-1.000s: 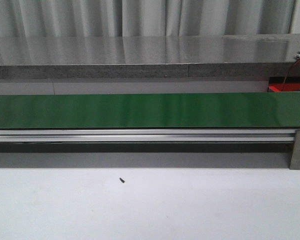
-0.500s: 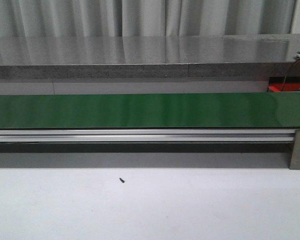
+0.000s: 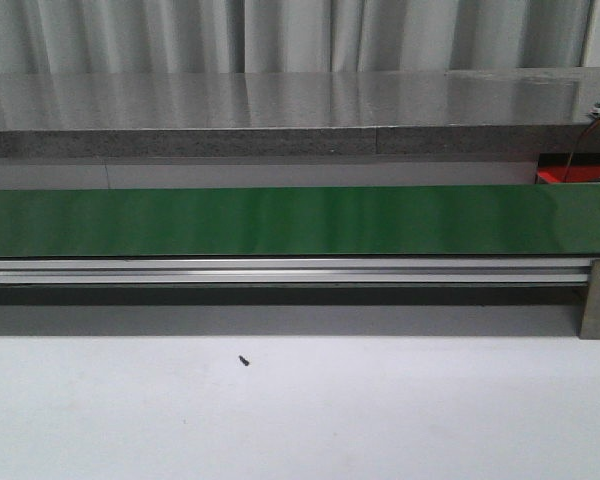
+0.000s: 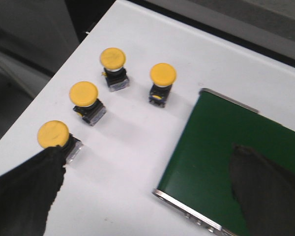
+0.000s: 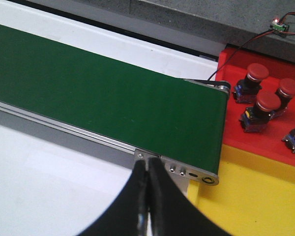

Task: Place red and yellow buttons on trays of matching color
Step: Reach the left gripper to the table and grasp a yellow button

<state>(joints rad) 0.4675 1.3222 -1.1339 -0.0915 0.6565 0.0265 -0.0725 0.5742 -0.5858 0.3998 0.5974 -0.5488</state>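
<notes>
Left wrist view: left gripper (image 4: 147, 196) jaws spread wide, empty. Nearest yellow button (image 4: 53, 133) touches or sits just past one fingertip (image 4: 37, 182), off to that side of centre; three more beyond. Right gripper (image 5: 147, 196) clenched, empty, by red tray (image 5: 265, 142) and yellow tray (image 5: 246, 196). Left arm is nearer.

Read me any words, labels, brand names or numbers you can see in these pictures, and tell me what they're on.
No readable text in any view.
The yellow buttons have plain caps.
The red buttons in the red tray have plain caps too.
The green conveyor belt and its metal rail carry no markings.
The small circuit board is too small to read.
</notes>
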